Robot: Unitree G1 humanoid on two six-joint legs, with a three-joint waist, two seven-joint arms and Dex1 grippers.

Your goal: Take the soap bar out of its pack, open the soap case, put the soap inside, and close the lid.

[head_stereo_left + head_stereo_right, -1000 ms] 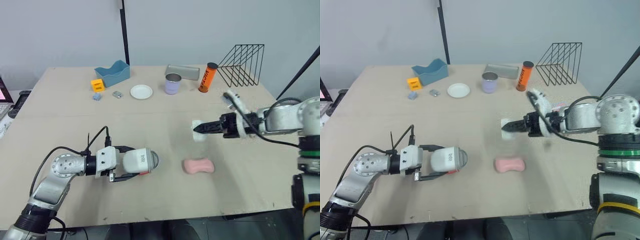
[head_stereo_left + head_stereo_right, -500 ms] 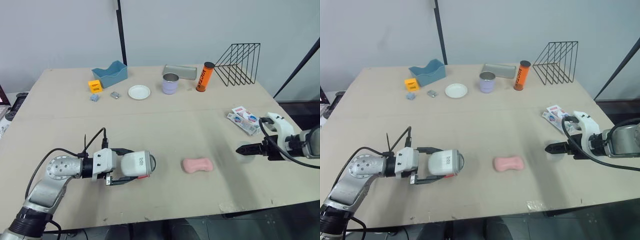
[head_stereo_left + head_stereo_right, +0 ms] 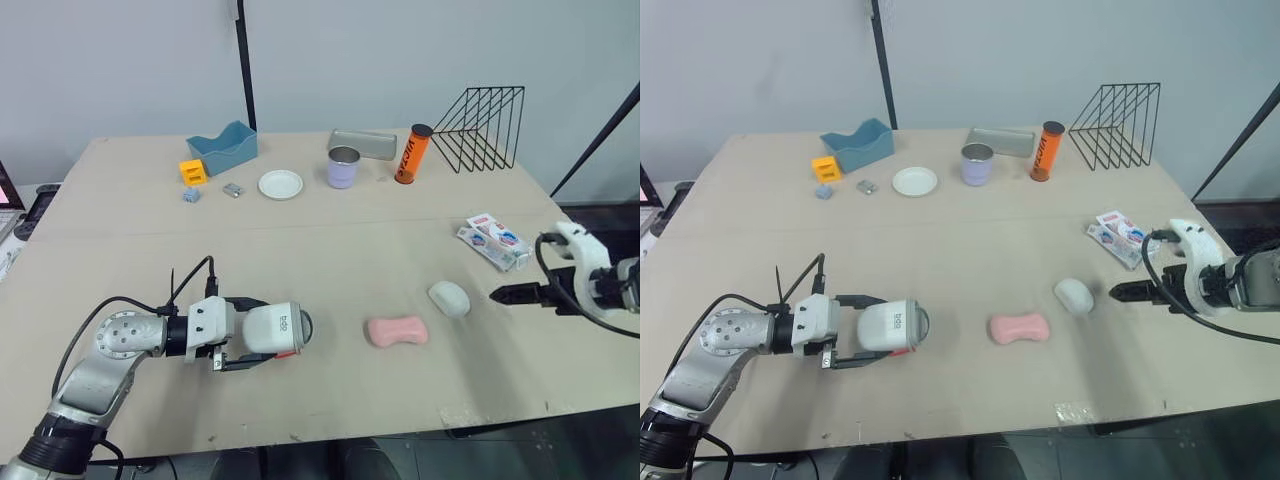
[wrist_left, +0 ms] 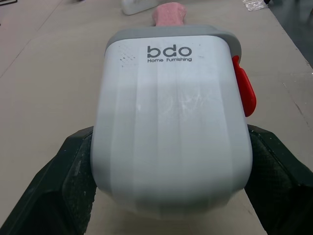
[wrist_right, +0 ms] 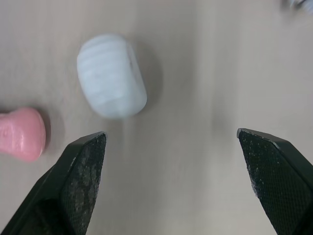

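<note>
Left gripper [image 3: 250, 330]: fingers clamped on soap case [image 3: 282, 327], lid apparently shut, braced for opening.
Pink bone-shaped piece [image 3: 397, 331]: loose, mid-tabletop [image 3: 330, 250].
Soap bar [image 3: 449, 298]: unwrapped, just beside it.
Pack [image 3: 492, 241]: set aside.
Right gripper [image 3: 503, 295]: fingers spread, empty, facing soap.

the left arm is seen bent at the elbow, forearm laid low and pointed toward the robot's right. the left gripper [image 3: 262, 328] is clamped on both flanks of the soap case [image 4: 171, 122], which is carried on its side. the right arm is stretched in low from the right, and the right gripper [image 3: 503, 294] is pointed leftward, fingers [image 5: 80, 186] spread wide.
</note>
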